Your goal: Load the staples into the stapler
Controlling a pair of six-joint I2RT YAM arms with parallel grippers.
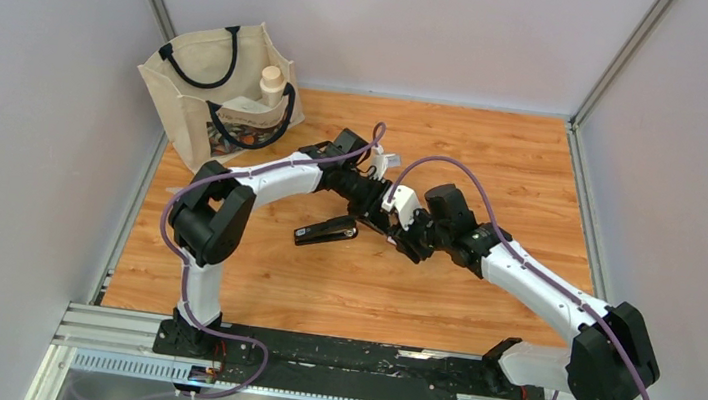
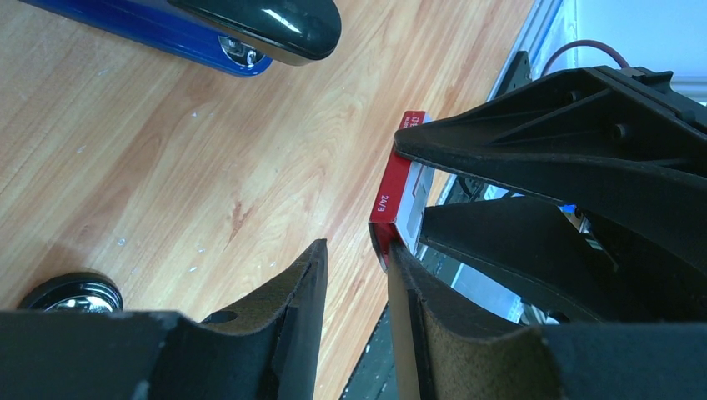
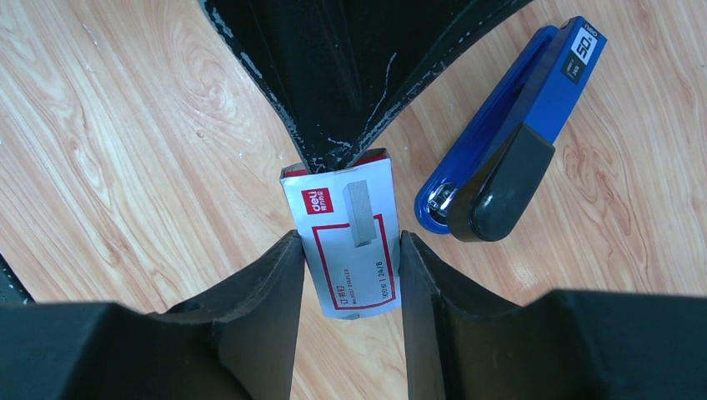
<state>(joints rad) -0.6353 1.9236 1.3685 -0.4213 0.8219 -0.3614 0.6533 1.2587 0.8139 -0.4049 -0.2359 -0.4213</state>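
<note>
Wood-grain table (image 1: 250,279), pale grey walls, right claw (image 3: 350,250) gripping staples (image 3: 350,242), left claw (image 2: 357,267) parted at the box's end

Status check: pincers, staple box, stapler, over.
Right pincer shut on staple box, above the table. Left pincer at the box's far end, grip unclear. Blue stapler closed, alongside. Nothing between.

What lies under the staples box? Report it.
Wooden table shows around the staples box, held in the right gripper; the blue stapler lies beside it, not under. The patch directly beneath is covered.
</note>
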